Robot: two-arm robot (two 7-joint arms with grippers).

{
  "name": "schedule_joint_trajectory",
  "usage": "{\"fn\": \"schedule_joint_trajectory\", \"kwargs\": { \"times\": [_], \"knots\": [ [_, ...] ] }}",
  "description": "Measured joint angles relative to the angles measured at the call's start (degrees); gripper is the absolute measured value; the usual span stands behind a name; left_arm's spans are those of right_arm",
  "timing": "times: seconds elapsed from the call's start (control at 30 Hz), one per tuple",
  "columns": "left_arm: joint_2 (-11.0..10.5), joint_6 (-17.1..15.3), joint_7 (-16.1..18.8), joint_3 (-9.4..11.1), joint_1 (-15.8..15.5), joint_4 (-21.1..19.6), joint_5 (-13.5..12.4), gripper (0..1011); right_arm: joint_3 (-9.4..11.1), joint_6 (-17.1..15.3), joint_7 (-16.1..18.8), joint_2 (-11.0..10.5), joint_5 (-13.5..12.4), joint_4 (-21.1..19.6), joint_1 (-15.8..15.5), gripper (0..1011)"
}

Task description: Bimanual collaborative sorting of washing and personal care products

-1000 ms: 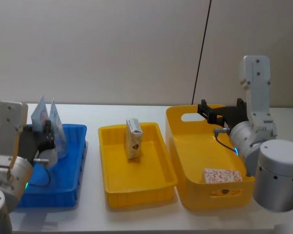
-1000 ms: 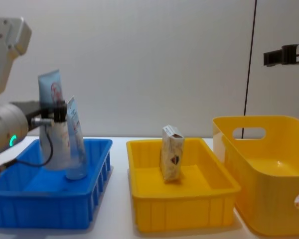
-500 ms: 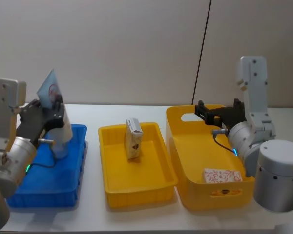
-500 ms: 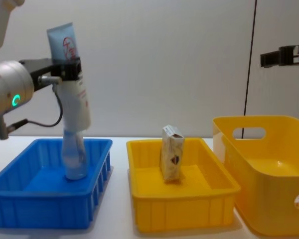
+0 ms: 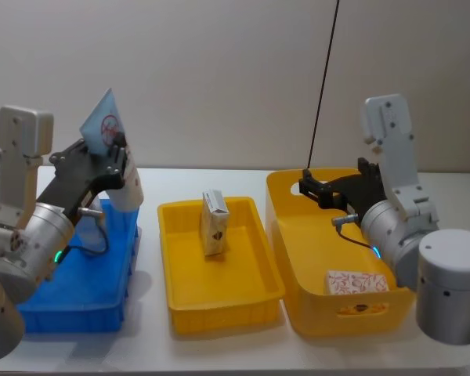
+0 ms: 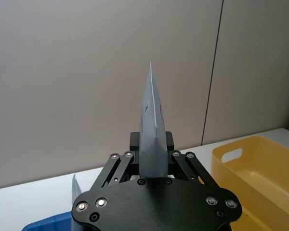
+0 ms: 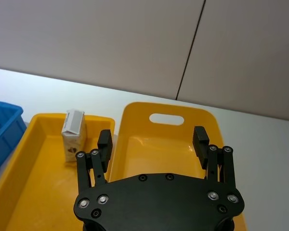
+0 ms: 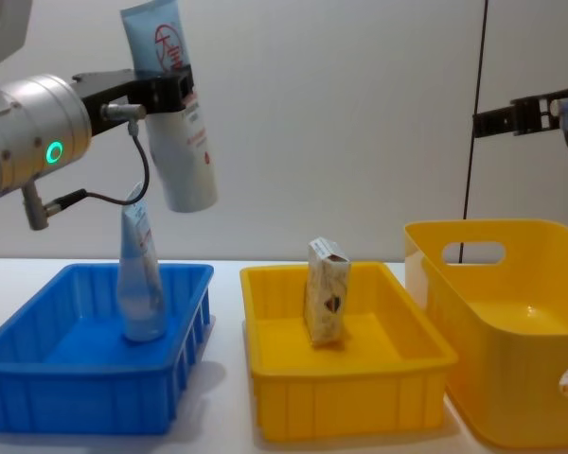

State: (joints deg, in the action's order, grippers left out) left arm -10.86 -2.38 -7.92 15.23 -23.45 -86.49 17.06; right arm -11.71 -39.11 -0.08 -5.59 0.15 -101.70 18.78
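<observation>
Since a second ago my left gripper (image 8: pixel 166 90) has climbed out of the blue bin (image 8: pixel 95 402) and swung toward the middle, taking one tube (image 8: pixel 185 151) with it. That tube now hangs in the air, tilted, cap end down, above the bin's inner edge. My fingers are clenched on its upper part, just under the crimped end. A second tube (image 8: pixel 140 284) stands upright in the blue bin, where it stood before. My right gripper (image 7: pixel 153 139) has drifted a little toward the centre too; it hovers over the back of the deep yellow bin (image 8: pixel 511 378) with its jaws spread and nothing between them.

One carton (image 8: pixel 327 291) stands on end in the yellow tray (image 8: pixel 341 402); another carton (image 5: pixel 357 282) lies flat at the near end of the deep bin.

I judge this to be the carry step: tube lifted, not yet delivered. Next I would bring it across, either to my waiting right claw or into a yellow container, passing high enough to clear the standing carton, and let go only once it is supported
</observation>
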Motion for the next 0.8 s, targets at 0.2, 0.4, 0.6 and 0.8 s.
{"fn": "schedule_joint_trajectory", "kwargs": {
  "times": [0.2, 0.4, 0.6, 0.8],
  "knots": [
    [0.3, 0.4, -1.8, 0.4, -0.5, 0.0, 0.3, 239, -1.3, 1.5, 3.4, -2.7, 0.1, -0.3, -0.1, 1002],
    [0.5, 0.9, -3.9, 0.9, -1.1, 0.3, 0.6, 239, -2.3, 2.9, 6.7, -5.1, 0.2, -0.5, -0.1, 1002],
    [0.6, 1.7, -6.2, 1.5, -1.9, 0.8, 1.2, 239, -3.4, 4.4, 10.7, -7.6, 0.1, -0.7, 0.1, 1002],
    [0.7, 2.8, -8.6, 2.4, -2.7, 1.5, 2.0, 239, -4.6, 6.0, 15.3, -10.4, -0.1, -0.8, 0.6, 1002]
  ]
}}
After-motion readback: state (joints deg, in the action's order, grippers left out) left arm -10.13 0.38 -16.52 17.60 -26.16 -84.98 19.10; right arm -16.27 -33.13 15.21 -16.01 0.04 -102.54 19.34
